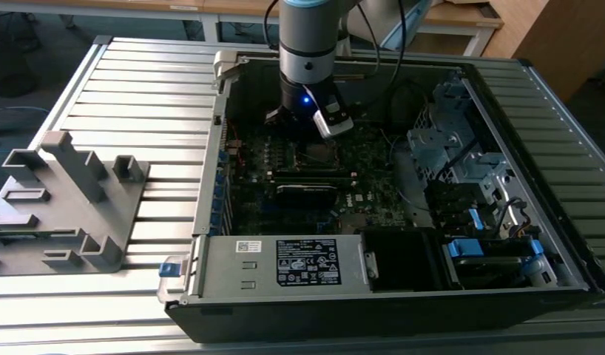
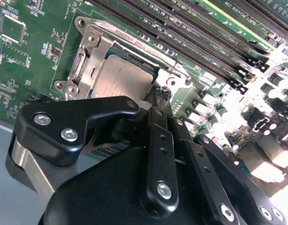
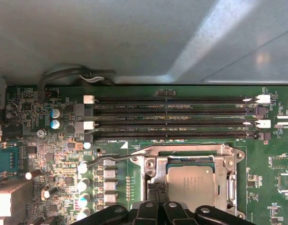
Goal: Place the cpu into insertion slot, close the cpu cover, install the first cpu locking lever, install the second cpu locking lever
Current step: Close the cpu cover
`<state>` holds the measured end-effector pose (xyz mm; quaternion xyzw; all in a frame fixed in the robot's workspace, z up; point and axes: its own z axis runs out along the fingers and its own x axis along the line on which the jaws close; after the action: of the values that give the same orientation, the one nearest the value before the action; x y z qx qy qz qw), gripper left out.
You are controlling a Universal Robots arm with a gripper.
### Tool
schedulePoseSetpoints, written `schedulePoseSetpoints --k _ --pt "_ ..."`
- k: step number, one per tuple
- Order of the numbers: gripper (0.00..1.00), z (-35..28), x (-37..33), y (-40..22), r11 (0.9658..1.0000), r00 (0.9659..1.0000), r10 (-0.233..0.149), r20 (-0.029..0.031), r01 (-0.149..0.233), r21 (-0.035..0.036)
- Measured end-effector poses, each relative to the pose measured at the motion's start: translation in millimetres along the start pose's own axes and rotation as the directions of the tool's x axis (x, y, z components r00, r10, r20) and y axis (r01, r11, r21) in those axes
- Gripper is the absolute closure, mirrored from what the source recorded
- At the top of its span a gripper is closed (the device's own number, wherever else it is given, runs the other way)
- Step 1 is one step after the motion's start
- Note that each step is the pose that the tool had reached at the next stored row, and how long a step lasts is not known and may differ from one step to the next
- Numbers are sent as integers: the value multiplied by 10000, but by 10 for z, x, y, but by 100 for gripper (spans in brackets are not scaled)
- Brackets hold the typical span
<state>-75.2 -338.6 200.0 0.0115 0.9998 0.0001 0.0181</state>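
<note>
On the green motherboard (image 3: 275,140), four memory slots (image 3: 172,117) neighbour one cpu (image 3: 190,185) under one cpu cover (image 3: 229,178), pincer (image 2: 157,98) narrowed.

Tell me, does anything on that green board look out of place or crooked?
One thing: in the first wrist view a thin metal lever juts sideways away from the silver cpu cover instead of lying along it, so it looks unlatched. The cpu itself sits flat and square in the cover's window.

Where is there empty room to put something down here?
The ribbed table is bare between the grey fixture and the computer case, and in the exterior view's upper left. Inside the case it is crowded: the gripper sits right by the cpu.
</note>
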Motion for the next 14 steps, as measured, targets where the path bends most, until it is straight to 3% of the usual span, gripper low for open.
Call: schedulePoseSetpoints --k 8,12,14 --pt "89 -162 -4 -2 10000 10000 0 -8 0 11" --pt "89 -166 -17 -1 10000 10000 -2 -6 2 9" --pt "89 -165 -75 0 10000 10000 0 -10 0 10"
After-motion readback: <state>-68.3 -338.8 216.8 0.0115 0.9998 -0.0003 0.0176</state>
